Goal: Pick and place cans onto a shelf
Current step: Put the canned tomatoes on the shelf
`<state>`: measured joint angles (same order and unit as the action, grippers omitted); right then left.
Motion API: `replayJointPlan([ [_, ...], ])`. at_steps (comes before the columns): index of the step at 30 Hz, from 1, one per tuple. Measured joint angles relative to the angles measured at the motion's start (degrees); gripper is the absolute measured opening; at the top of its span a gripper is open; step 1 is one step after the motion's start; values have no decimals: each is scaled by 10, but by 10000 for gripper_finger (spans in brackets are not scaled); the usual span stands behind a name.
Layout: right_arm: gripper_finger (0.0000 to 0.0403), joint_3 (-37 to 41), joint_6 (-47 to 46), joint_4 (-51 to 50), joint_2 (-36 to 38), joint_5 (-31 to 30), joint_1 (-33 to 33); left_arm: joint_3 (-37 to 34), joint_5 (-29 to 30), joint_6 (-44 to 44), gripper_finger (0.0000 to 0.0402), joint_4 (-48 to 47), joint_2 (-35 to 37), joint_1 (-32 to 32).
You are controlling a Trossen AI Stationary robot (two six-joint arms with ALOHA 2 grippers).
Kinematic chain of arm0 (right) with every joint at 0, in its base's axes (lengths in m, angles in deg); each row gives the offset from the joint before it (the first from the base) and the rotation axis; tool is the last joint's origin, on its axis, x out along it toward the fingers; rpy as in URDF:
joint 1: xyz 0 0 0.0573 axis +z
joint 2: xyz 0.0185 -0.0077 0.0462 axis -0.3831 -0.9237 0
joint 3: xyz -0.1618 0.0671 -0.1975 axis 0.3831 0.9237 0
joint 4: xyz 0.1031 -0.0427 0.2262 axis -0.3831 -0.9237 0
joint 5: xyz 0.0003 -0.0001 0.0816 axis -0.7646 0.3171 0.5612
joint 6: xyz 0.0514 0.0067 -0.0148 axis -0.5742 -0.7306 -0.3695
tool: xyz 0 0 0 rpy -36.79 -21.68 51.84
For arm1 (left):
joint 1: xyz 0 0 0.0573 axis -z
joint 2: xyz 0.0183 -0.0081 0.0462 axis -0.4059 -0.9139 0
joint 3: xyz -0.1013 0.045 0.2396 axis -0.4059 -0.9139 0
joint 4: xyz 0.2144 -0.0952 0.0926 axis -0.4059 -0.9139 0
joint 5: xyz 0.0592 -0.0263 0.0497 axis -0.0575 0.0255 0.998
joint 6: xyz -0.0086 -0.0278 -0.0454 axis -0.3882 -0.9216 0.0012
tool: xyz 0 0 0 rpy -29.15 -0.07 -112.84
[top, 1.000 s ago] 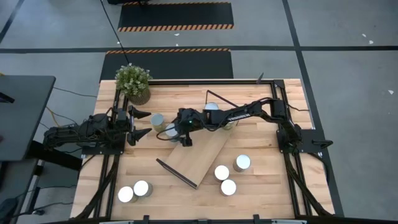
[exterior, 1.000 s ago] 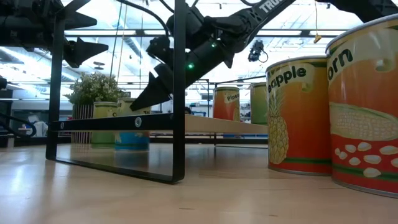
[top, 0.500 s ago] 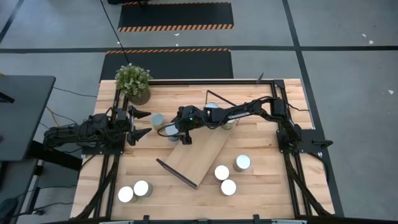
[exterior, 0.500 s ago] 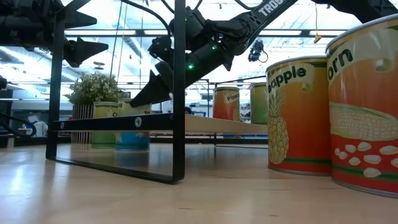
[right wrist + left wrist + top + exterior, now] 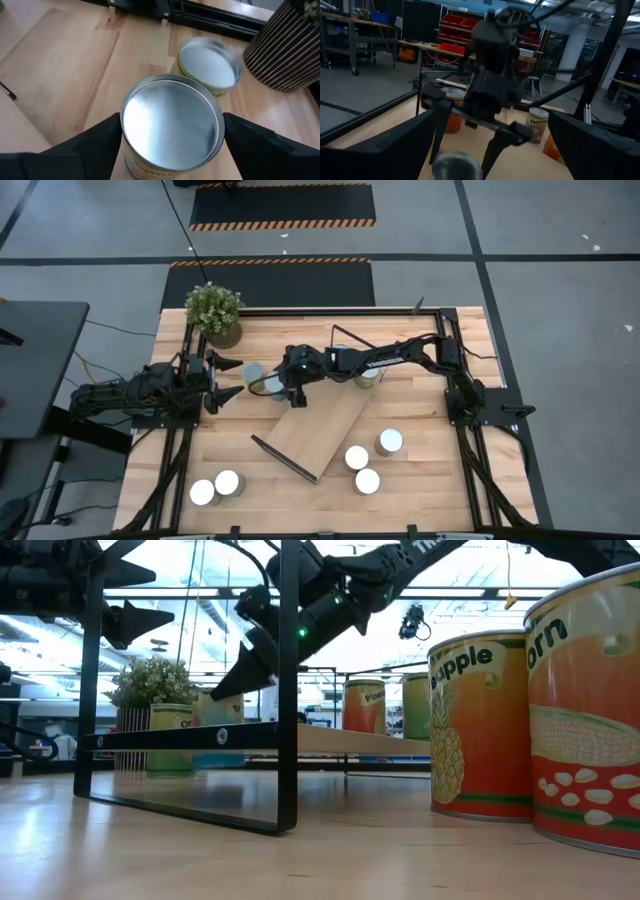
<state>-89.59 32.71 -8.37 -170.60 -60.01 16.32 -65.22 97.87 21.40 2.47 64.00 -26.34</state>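
I judge the step in hand to be the pick: the right gripper point(image 5: 172, 131) has a can point(image 5: 172, 125) between its fingers point(image 5: 82, 150), one dark finger flat against each side of the tin, so it is clamped on the can. In the low view the can's base appears off the tabletop point(image 5: 430, 480), though the shelf frame hides part of it. A second can point(image 5: 207, 65) stands just beyond the fingertips, beside the ribbed plant pot point(image 5: 285, 50).

The next move calls for a carry to the shelf point(image 5: 315, 430), which lies on the far side of the wrist from that second can, followed by a level set-down (the board is smooth light wood on thin black wire end frames).

The held tin is a short cylinder with a brushed silver lid and raised rim; I expect rigid, slippery walls.

The left gripper point(image 5: 225, 379) waits with fingers spread, empty, near the second can.
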Motion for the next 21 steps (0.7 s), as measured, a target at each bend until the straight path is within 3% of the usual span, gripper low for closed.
replayJointPlan([
  [11,331,-91,2,-163,7,-9,4,0,0,0,392,-8,0,0],
  [21,331,-98,-34,-321,85,-9,22,0,0,0,392,-11,0,0],
])
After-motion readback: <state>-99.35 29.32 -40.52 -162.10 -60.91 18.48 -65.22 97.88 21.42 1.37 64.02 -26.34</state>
